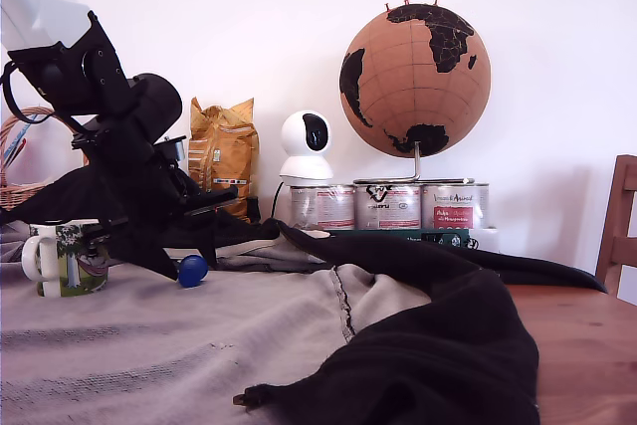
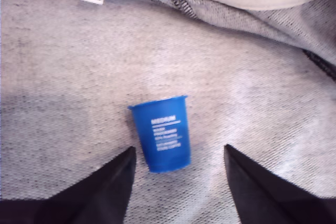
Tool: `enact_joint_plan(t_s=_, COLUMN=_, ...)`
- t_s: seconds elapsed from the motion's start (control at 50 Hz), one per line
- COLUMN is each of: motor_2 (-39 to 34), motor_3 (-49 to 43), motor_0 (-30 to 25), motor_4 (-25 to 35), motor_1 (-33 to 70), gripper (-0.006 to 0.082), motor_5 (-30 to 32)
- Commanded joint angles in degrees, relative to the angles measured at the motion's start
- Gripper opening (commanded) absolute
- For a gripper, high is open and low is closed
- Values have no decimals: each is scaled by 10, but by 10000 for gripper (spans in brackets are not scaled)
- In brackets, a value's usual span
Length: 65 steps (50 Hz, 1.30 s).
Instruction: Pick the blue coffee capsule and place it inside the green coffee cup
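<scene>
The robot's black arm (image 1: 119, 161) is leaning down low from the exterior view's left side. Its white upper part is sticking up at the top corner. The gripper (image 2: 178, 153) is pointing down, and its jaws are standing wide apart. In the wrist view, the two dark fingers (image 2: 118, 179) are showing as pointed tips with a big gap between them. They are gripping nothing.

"MEDIUM" on the blue coffee capsule (image 2: 161, 134)
</scene>
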Motion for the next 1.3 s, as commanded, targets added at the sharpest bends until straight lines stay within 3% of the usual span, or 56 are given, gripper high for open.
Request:
enact_joint_plan(t_s=0.0, motor_2=-2, motor_3=11, motor_0=1, motor_4=-3, motor_1=12, gripper=371, motor_5=0)
enact_joint_plan(t_s=0.14, motor_2=-2, motor_3=3, motor_0=1, motor_4=2, motor_1=12, gripper=266, motor_5=0)
enact_joint_plan(t_s=0.52, motor_2=-1, motor_3=17, motor_0=2, motor_4=17, motor_1=12, gripper=248, motor_5=-1)
enact_joint_plan(t_s=0.84, motor_2=61, motor_3=-22, motor_0=1, motor_4=61, motor_1=12, gripper=250, motor_5=-5)
enact_joint_plan(t_s=0.94, motor_2=71, motor_3=-23, motor_0=-1, motor_4=62, motor_1=12, gripper=281, motor_5=-4)
enact_joint_plan(t_s=1.1, motor_2=72, motor_3=-55, motor_0=-8, motor_4=50, motor_1=12, gripper=492, motor_5=26)
enact_joint_plan(t_s=1.28, motor_2=81, motor_3=-111, motor_0=-19, motor_4=-19, motor_1=12, gripper=497, motor_5=71)
